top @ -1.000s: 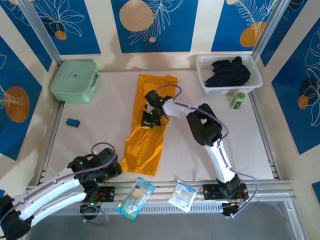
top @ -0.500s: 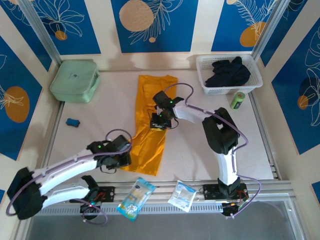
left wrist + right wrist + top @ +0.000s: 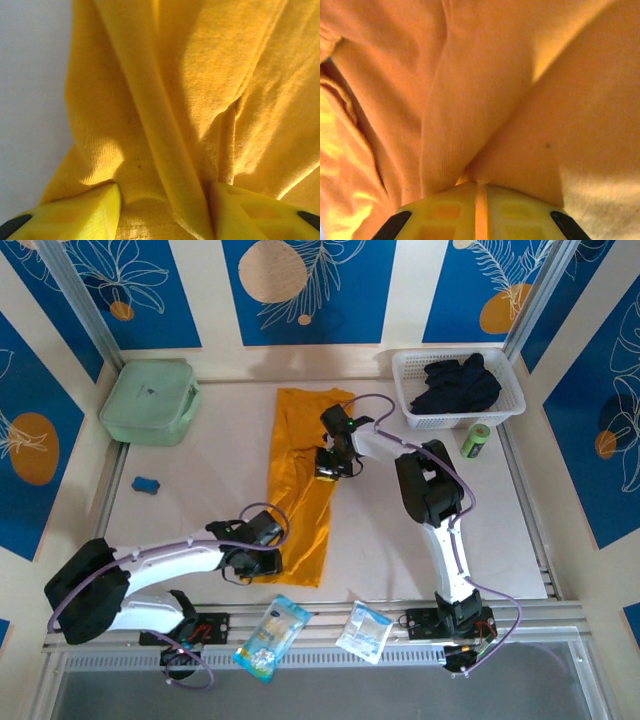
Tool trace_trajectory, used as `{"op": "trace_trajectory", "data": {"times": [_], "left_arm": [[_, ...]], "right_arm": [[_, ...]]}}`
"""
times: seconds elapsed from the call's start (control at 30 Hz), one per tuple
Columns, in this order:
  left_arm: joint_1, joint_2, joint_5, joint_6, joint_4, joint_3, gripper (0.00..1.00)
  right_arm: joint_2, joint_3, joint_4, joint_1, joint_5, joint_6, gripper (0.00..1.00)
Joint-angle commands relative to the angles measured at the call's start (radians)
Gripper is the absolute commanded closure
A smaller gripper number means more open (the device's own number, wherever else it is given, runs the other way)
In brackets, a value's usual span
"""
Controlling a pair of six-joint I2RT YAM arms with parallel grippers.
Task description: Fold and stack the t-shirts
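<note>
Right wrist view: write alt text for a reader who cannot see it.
The right claw, yellow fingers nearly together, pinches a raised fold of the orange t-shirt. A crease runs up and right from the pinch.

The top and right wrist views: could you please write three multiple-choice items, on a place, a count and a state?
1. Where on the table does the white basket stand?
A) far right corner B) near left corner C) centre
2. How many packets lie at the near edge?
A) one B) two C) four
3. How is the right gripper?
A) wide open B) shut on a fold of the t-shirt C) shut on a pen
Answers: 1 A: it sits far right. 2 B: two lie side by side. 3 B: its fingers meet on pinched orange cloth.
</note>
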Motion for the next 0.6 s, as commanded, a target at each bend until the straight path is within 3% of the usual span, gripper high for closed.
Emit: {"op": "trace_trajectory", "data": {"times": [0.0, 0.17, 0.3, 0.57], "left_arm": [[-0.059, 0.090, 0.080, -0.029, 0.029, 0.017, 0.49], [-0.140, 0.229, 0.081, -0.037, 0.029, 0.107, 0.51], [-0.174, 0.242, 0.037, -0.015, -0.042, 0.191, 0.47], [-0.173, 0.027, -0.209, 0.096, -0.341, 0.392, 0.10]], "right_arm": [[0.062, 0.038, -0.062, -0.022, 0.024, -0.042, 0.87], [0.083, 0.055, -0.076, -0.050, 0.010, -0.061, 0.87], [0.027, 0.019, -0.074, -0.059, 0.006, -0.091, 0.84], [-0.366, -0.166, -0.004, -0.051, 0.051, -0.233, 0.66]]}}
